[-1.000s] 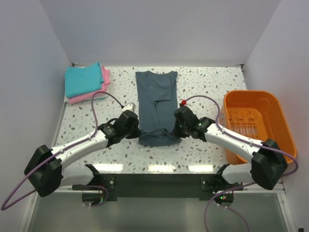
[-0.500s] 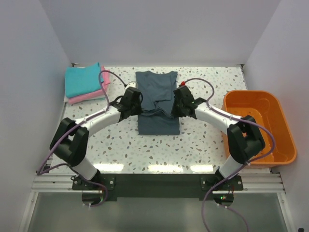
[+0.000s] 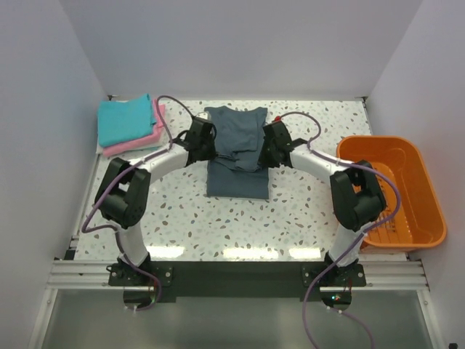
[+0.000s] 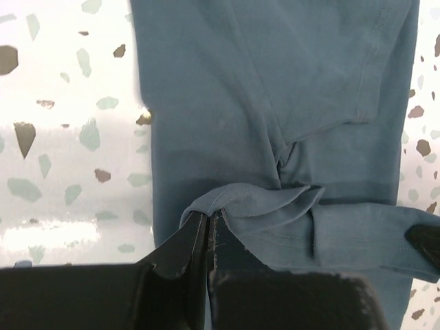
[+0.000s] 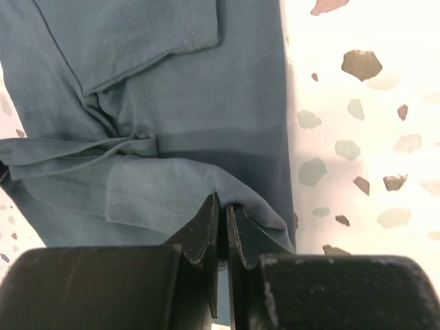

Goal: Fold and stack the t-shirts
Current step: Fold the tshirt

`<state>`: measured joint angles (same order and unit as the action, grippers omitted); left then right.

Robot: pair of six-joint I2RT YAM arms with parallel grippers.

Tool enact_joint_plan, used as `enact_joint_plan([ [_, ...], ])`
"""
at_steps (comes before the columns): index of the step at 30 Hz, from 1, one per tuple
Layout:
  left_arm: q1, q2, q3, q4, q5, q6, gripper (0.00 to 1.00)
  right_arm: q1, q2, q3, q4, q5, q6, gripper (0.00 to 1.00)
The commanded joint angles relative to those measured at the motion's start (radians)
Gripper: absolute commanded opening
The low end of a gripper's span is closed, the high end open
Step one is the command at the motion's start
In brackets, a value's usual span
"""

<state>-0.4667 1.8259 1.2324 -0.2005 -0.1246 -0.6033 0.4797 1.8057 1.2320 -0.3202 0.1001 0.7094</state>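
Note:
A dark slate blue-grey t-shirt (image 3: 237, 160) lies lengthwise in the middle of the table, its near hem lifted and carried over its middle. My left gripper (image 3: 201, 143) is shut on the hem's left corner (image 4: 206, 210). My right gripper (image 3: 270, 149) is shut on the hem's right corner (image 5: 221, 199). The shirt takes up much of both wrist views (image 4: 275, 103) (image 5: 137, 82). A folded turquoise t-shirt (image 3: 125, 118) lies on a folded pink t-shirt (image 3: 157, 127) at the far left.
An orange plastic bin (image 3: 392, 189) stands at the right edge of the speckled table (image 3: 290, 218). White walls close in the back and both sides. Purple cables loop over both arms.
Both grippers have carried the shirt's near hem away from me, from the near end to over the shirt's middle. The arms have stretched out.

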Motion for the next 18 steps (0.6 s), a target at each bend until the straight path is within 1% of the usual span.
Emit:
enact_joint_plan([
  [1,0.019,0.048,0.073,0.032,0.013,0.033,0.0,-0.015,0.049,0.061,0.026,-0.036,-0.008,0.05],
  [2,0.023,0.065,0.094,0.009,0.005,0.03,0.02,-0.021,0.064,0.081,0.012,-0.045,-0.007,0.15],
  [3,0.031,0.07,0.101,0.003,-0.007,0.027,0.12,-0.023,0.073,0.09,0.007,-0.046,0.001,0.2],
  [4,0.036,0.072,0.104,0.001,-0.009,0.022,0.21,-0.026,0.089,0.104,0.003,-0.049,0.002,0.22],
  [5,0.039,0.069,0.104,0.003,-0.013,0.02,0.51,-0.032,0.09,0.11,0.009,-0.05,0.005,0.29],
  [6,0.045,0.065,0.104,0.003,-0.015,0.019,0.71,-0.035,0.093,0.115,0.012,-0.039,0.002,0.36],
  [8,0.049,0.052,0.102,0.001,-0.023,0.014,1.0,-0.049,0.092,0.144,-0.003,-0.031,-0.005,0.47],
  [11,0.05,0.021,0.098,-0.011,-0.023,0.017,1.0,-0.061,0.072,0.156,-0.014,-0.037,-0.017,0.58],
  [12,0.049,0.007,0.09,-0.011,-0.017,0.016,1.0,-0.061,0.064,0.155,-0.017,-0.04,-0.036,0.65],
  [13,0.049,-0.005,0.079,-0.011,-0.014,0.014,1.0,-0.061,0.057,0.149,-0.016,-0.06,-0.044,0.68],
  [14,0.049,-0.042,0.049,-0.005,-0.012,0.013,1.0,-0.061,0.043,0.132,-0.017,-0.071,-0.054,0.74],
  [16,0.049,-0.083,0.009,-0.004,-0.001,0.005,1.0,-0.059,0.002,0.088,-0.02,-0.083,-0.082,0.92],
  [17,0.049,-0.132,-0.041,0.001,0.002,0.0,1.0,-0.053,-0.015,0.064,-0.01,-0.098,-0.09,0.99],
  [18,0.049,-0.16,-0.075,0.009,0.022,-0.003,1.0,-0.047,-0.055,0.038,-0.002,-0.126,-0.097,0.99],
])
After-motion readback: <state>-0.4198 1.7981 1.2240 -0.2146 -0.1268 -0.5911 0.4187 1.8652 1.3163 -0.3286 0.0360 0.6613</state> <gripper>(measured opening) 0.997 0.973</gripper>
